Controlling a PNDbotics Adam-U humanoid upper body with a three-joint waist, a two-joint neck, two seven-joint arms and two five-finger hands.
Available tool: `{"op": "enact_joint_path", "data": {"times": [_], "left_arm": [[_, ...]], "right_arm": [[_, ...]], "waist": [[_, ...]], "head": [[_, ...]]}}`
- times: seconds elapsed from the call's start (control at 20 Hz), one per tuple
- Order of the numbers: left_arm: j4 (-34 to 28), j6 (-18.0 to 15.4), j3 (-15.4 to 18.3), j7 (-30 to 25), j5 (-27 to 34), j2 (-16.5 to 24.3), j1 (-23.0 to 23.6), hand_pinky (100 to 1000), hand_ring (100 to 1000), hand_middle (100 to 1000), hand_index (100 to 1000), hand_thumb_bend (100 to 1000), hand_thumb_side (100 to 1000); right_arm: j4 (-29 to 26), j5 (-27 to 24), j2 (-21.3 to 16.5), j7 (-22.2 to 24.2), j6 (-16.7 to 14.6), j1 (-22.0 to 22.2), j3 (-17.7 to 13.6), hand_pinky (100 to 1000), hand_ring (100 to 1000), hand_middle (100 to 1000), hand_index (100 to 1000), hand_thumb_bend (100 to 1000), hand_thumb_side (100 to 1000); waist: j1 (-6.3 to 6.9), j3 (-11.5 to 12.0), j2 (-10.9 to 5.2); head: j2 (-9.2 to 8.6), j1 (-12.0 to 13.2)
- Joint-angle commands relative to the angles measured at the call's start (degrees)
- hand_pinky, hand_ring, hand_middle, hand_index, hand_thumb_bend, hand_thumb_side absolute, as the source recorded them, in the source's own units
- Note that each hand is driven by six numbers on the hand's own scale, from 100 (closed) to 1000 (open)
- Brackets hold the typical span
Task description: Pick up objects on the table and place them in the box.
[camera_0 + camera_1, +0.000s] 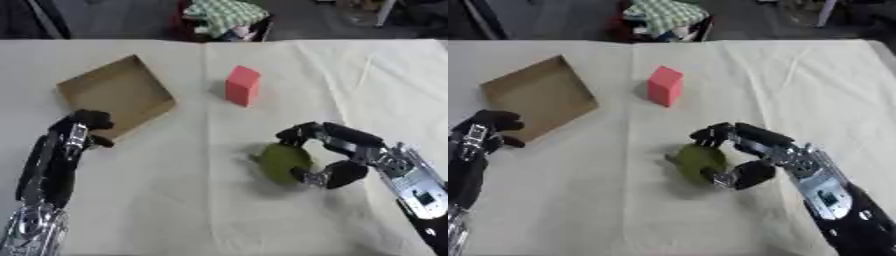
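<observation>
The right robot hand [337, 150] reaches in from the lower right, its fingers [302, 133] curled over the top of a green rounded object [282, 161] and its thumb [324, 176] bent in beneath the object's near side; the object sits in the hollow between them, touching both, and still rests on the cloth-covered surface [289, 80]; a dark shadow lies under it on its left. The left robot hand [83, 127] comes up the left edge on a black and silver arm; its fingers are curled into a loose fist that holds nothing; it lies just at the near corner of a shallow cardboard box [118, 92], and whether it touches the rim cannot be told. The box lies flat on the left part of the surface, turned so that one corner points away from the robot; its inside shows only bare brown cardboard; nothing is seen in it. A pink block [242, 85] stands upright to the right of the box, near the middle of the surface, apart from both box and green object; the green object lies nearer the robot than the block and well apart from the box, to the right of it.
</observation>
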Motion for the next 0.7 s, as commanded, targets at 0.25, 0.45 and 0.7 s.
{"op": "enact_joint_path", "data": {"times": [0.25, 0.45, 0.7], "left_arm": [[-0.71, -0.06, -0.01, -0.1, -0.14, 1.06, -0.46, 544, 693, 648, 637, 100, 768], [-0.69, -0.06, 0.0, -0.1, -0.14, 1.07, -0.42, 544, 694, 648, 637, 100, 768], [-0.7, -0.07, -0.02, -0.1, -0.11, 1.08, -0.39, 544, 694, 648, 637, 100, 768]], "right_arm": [[1.52, 4.18, -1.26, -2.45, -1.45, -1.0, -0.27, 699, 730, 673, 826, 112, 415], [0.72, 5.98, -1.4, -8.51, -1.07, -1.62, -1.14, 633, 607, 445, 539, 100, 223], [-0.48, 7.24, -1.77, -17.69, -0.26, -3.45, -1.51, 585, 536, 357, 381, 100, 117]], "waist": [[0.08, 0.01, -0.65], [0.09, -0.03, -0.69], [0.1, -0.03, -0.77]], "head": [[-0.1, -0.1], [-0.07, -0.09], [-0.04, -0.14]]}}
